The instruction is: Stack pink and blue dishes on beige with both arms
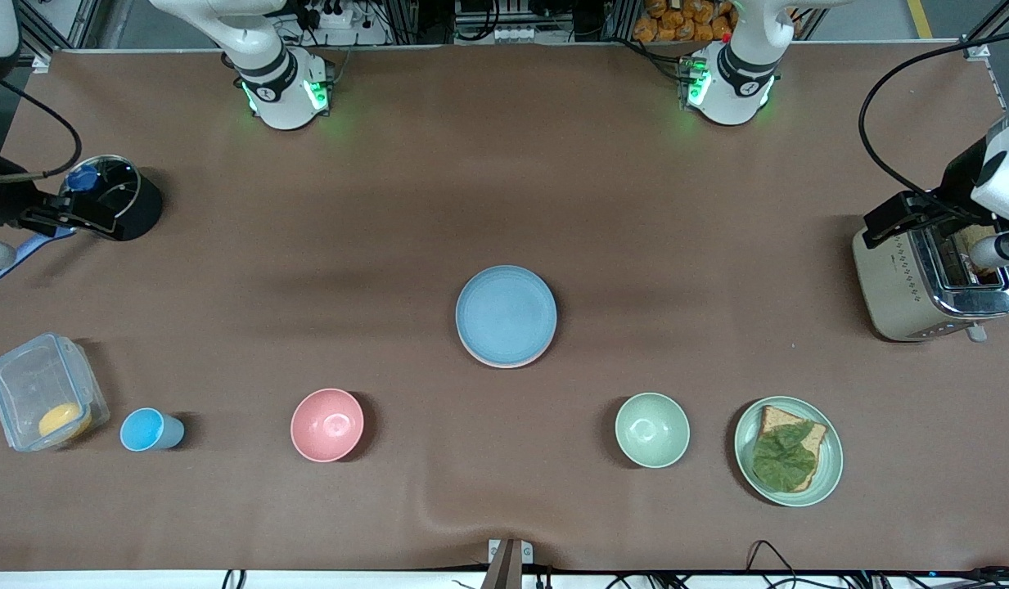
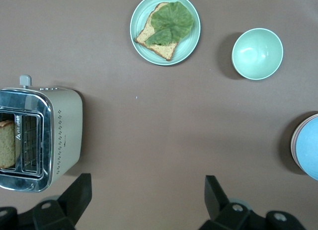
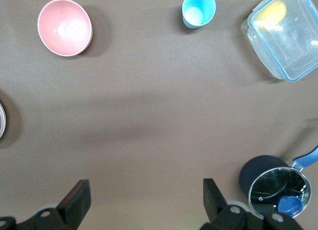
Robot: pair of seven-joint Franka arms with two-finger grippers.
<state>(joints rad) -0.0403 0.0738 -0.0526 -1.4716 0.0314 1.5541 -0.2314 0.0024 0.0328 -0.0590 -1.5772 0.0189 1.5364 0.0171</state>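
Blue plate (image 1: 506, 312) topping pink plate (image 1: 504, 361) mid-surface, stacked, beige not discernible beneath, left pincer (image 2: 146, 202) spread wide, empty, over bare surface beside toaster (image 2: 39, 138), right pincer (image 3: 146, 202) spread wide, empty, near saucepan (image 3: 271, 183).

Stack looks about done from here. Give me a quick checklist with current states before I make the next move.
1. Blue plate on top of the stack at the table's middle: ok.
2. Pink plate under it, only its rim showing: ok.
3. Beige plate at the bottom: cannot tell, hidden beneath the other two.
4. Left gripper open and empty, over the table beside the toaster: ok.
5. Right gripper open and empty, over the table beside the pot: ok.
6. Pink bowl and green bowl apart from the stack, nearer the front camera: ok.
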